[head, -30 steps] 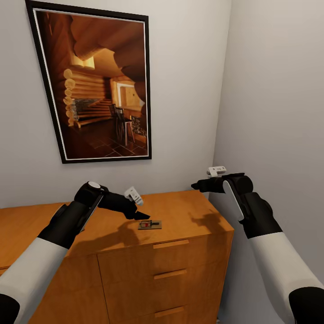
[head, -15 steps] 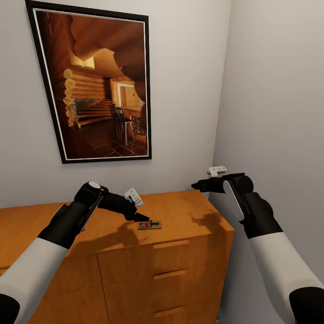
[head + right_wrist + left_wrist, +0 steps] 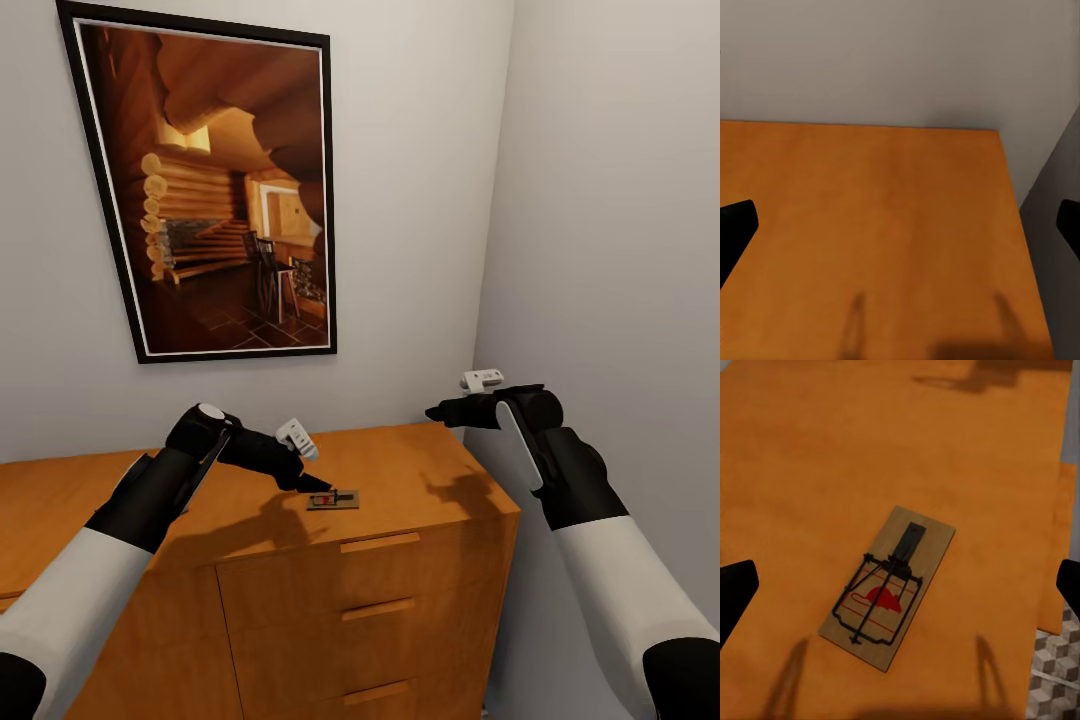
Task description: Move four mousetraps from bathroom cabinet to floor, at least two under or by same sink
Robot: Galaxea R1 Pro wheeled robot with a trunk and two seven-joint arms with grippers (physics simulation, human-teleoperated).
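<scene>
1. Just below and in front of the left gripper (image 3: 318, 484), one mousetrap (image 3: 333, 499) is seen lying flat on the top of the cabinet (image 3: 420, 470), near its front edge and above the drawers.
2. In the left wrist view the mousetrap (image 3: 888, 586) is framed between the two dark fingertips (image 3: 735, 589), which stand wide apart at either side without touching it; the left gripper is released and holds nothing.
3. The long axis of the trap is set slantwise to the line between the fingertips. Its end with the dark flat strip is turned away from the gripper; its end with the wire bow and red mark lies nearer.
4. The trap is a thin rectangular board of pale tan wood, fitted with dark wire bent into a squared loop and a spring across the middle. A red mouse-shaped mark is printed under the wire.
5. The cabinet is made of smooth orange-brown wood with a flat top and slab pulls on its drawer fronts.
6. The right gripper (image 3: 436, 411) is held above the cabinet's right rear corner, well apart from the trap. Its fingertips (image 3: 736, 225) are spread wide over bare wood, with nothing between them.
7. Beyond the cabinet's edge, a patch of cube-patterned floor tile (image 3: 1050, 679) is visible in the left wrist view.
</scene>
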